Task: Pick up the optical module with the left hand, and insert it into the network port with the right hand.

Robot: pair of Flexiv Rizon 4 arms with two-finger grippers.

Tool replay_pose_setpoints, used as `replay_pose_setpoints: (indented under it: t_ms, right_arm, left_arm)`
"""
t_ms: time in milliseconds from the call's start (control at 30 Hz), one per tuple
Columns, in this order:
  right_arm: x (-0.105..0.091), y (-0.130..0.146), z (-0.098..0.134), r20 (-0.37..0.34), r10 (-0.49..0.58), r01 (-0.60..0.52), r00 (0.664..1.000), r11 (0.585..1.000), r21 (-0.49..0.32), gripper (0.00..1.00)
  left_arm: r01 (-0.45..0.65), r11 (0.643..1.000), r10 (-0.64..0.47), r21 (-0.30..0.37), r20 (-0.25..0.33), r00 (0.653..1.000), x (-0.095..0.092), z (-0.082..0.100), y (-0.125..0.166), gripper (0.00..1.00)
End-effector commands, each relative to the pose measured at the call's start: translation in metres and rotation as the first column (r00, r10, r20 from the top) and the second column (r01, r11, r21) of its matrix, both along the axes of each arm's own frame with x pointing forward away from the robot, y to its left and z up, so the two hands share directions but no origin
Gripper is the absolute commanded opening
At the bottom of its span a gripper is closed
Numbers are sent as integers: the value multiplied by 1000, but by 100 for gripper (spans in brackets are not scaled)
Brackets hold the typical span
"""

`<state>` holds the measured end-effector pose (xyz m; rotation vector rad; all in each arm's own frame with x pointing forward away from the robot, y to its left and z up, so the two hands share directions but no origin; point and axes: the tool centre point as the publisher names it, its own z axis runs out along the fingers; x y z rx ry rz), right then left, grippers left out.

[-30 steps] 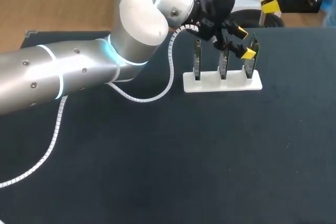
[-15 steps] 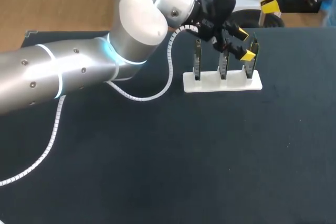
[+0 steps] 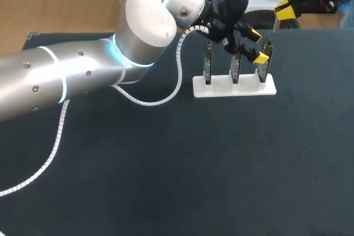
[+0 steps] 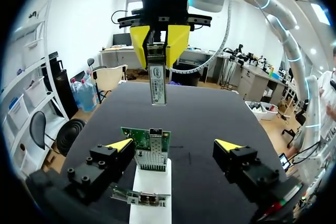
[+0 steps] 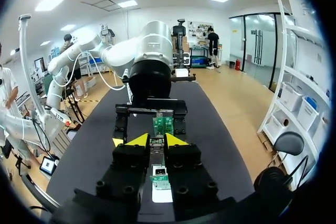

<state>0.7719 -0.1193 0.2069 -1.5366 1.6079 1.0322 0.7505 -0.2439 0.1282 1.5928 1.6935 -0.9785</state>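
Optical module (image 4: 157, 80) is hanging clamped in right gripper (image 4: 159, 51), well apart from network port (image 4: 156, 142). Left gripper (image 4: 173, 146) is sitting spread wide around the board (image 4: 134, 136). Probably starting the insertion step; next move needs module lining up with port.

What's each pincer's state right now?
Left pincer: open, fingers either side of a board, not gripping it.
Right pincer: closed, holding the module.
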Motion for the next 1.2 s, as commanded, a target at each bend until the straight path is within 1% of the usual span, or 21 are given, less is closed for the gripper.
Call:
replay_pose_setpoints:
  t_ms: [33, 133, 167, 200, 267, 433, 700, 933, 1200]
  right_arm:
    - [-6, 1, -2, 5, -9, 9, 1000, 1000, 4, 0]
    - [-9, 2, -4, 14, -1, 1, 1000, 1000, 0, 0]
    - [-10, 2, -5, 24, 1, 0, 1000, 1000, -13, 0]
    - [-11, 4, -8, 41, 4, -3, 999, 999, -45, 0]
    - [-13, 5, -11, 49, 16, -14, 999, 999, -46, 0]
    - [-10, 2, -19, 30, -3, 4, 1000, 999, -42, 0]
    - [-11, 2, -22, 32, -10, 12, 999, 999, -48, 0]
    - [-13, 6, -24, 36, -20, 22, 999, 999, -34, 0]
    - [-11, 8, -30, 22, -40, 41, 999, 998, -47, 0]
  left_arm:
    - [4, 1000, -4, 3, -2, 1000, 2, 0, -1, 100]
    - [4, 1000, -4, 3, -2, 1000, 2, 0, -1, 100]
    - [4, 1000, -4, 3, -2, 1000, 2, 0, -1, 100]
    - [4, 1000, -4, 3, -2, 1000, 2, 0, -1, 100]
    - [4, 1000, -4, 3, -2, 1000, 2, 0, -1, 100]
    - [4, 1000, -4, 3, -2, 1000, 2, 0, -1, 100]
    - [4, 1000, -4, 3, -2, 1000, 2, 0, -1, 100]
    - [4, 1000, -4, 3, -2, 1000, 2, 0, -1, 100]
    - [4, 1000, -4, 3, -2, 1000, 2, 0, -1, 100]
